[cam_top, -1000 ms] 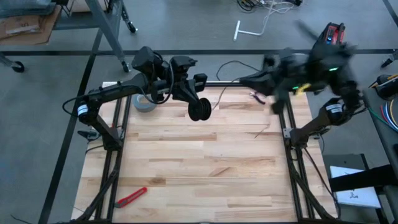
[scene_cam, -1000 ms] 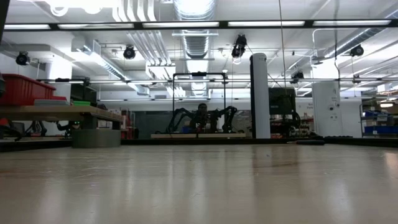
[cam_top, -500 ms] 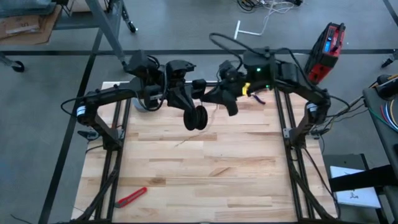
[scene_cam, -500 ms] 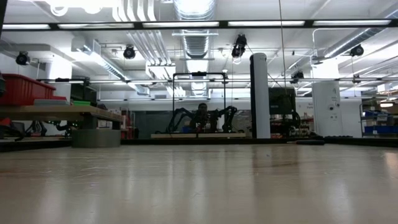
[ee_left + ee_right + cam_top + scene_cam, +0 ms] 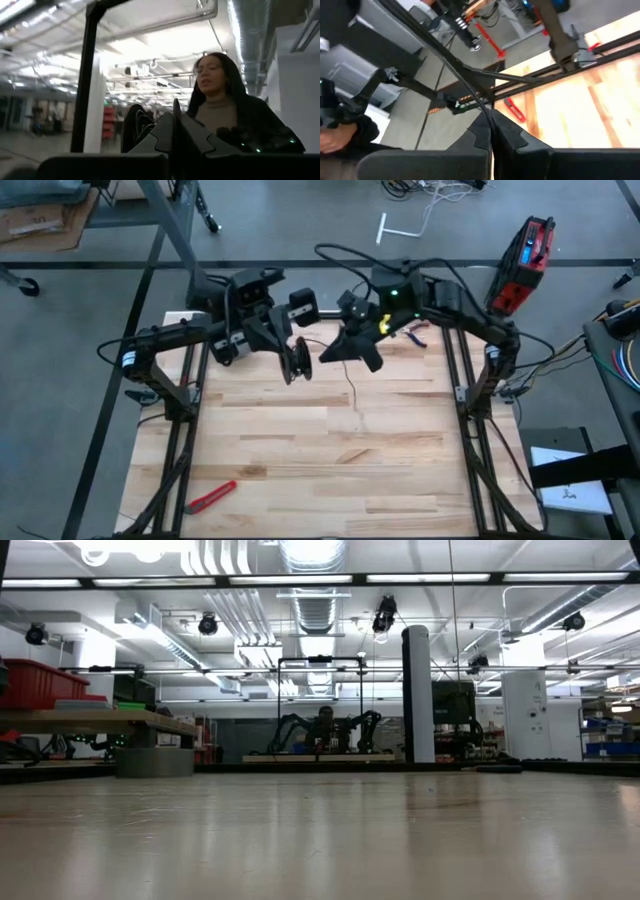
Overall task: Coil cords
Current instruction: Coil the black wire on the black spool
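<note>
High view: the left gripper (image 5: pixel 292 362) is clamped on the small black reel (image 5: pixel 298 364), held on edge above the far middle of the wooden table (image 5: pixel 300 460). The right gripper (image 5: pixel 335 350) hangs just beside it, and the thin black cord (image 5: pixel 352 385) drops from there toward the boards.

Low view: a roll of tape on the tabletop at the left, and the room behind.

Left wrist view: the fingers (image 5: pixel 165 132) are pressed together around what seems to be the reel's rim; a person (image 5: pixel 227 112) stands beyond.

Right wrist view: the fingers (image 5: pixel 507 132) pinch the cord (image 5: pixel 465 90).
</note>
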Available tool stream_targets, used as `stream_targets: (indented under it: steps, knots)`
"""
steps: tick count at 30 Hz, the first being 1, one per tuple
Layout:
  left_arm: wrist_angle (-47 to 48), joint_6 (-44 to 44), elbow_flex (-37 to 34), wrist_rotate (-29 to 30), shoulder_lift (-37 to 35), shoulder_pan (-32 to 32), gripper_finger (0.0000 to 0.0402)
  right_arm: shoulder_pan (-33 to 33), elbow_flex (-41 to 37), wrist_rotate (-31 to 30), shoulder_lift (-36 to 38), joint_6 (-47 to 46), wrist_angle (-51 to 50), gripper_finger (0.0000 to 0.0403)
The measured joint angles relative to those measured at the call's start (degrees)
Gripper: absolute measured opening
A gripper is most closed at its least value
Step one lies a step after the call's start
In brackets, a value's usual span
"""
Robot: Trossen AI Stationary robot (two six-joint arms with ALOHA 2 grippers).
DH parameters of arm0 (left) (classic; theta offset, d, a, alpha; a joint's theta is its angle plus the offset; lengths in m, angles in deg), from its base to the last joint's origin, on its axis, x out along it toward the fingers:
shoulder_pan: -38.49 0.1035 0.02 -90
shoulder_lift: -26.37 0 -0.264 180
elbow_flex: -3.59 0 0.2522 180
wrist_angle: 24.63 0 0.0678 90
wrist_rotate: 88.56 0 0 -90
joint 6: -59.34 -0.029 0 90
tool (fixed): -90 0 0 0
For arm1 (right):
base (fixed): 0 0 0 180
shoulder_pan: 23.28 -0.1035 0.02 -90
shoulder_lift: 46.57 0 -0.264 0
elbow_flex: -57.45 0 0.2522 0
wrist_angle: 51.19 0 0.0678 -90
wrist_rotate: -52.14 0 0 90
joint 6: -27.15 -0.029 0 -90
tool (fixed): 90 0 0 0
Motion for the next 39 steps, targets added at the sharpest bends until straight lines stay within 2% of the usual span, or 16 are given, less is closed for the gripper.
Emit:
stream_targets:
  steps: [5, 8, 13, 17, 21, 24, 26, 30, 35, 39]
  knots:
    - [-2.3, -2.3, 0.0, 4.3, -0.3, -0.1, 0.0009, -0.2, 0.0, 3.7, -2.2, 0.1, 2.0, 0.0031]
    - [-2.6, -5.9, 0.0, 8.0, -0.6, -0.1, 0.0009, -0.3, 0.0, 4.8, -2.4, 0.3, 2.5, 0.0067]
    - [-2.7, -9.3, 0.0, 10.0, -2.2, 1.1, 0.0009, -0.3, 0.1, 5.0, -2.0, 0.4, 2.8, 0.0133]
    - [-2.9, -12.9, 0.0, 15.7, -4.1, 2.0, 0.0006, -0.3, 0.1, 4.7, -0.7, 0.5, 2.6, 0.0173]
    - [-2.5, -13.9, 0.8, 21.1, -5.5, 2.6, 0.0003, -0.7, 0.2, -2.1, 0.3, 2.8, 0.4, 0.0188]
    - [-2.1, -14.4, 2.6, 21.8, -5.7, 2.5, 0.0002, -2.0, 0.2, -12.0, 0.4, 7.8, -4.6, 0.0189]
    - [-0.9, -14.6, 4.2, 21.7, -5.6, 2.5, 0.0002, -3.0, 0.2, -16.1, 0.5, 8.9, -7.7, 0.0189]
    - [7.1, -16.4, 7.2, 19.4, -5.7, 2.4, 0.0004, -4.9, 0.2, -17.8, 0.6, 8.2, -9.4, 0.0185]
    - [22.3, -22.7, 10.7, 16.8, -5.6, 2.4, 0.0004, -8.5, 0.2, -18.2, 2.1, 12.0, -8.5, 0.0180]
    - [31.4, -28.5, 13.2, 16.6, -5.7, 2.4, 0.0003, -11.2, 0.2, -24.2, 4.2, 12.5, -8.8, 0.0174]
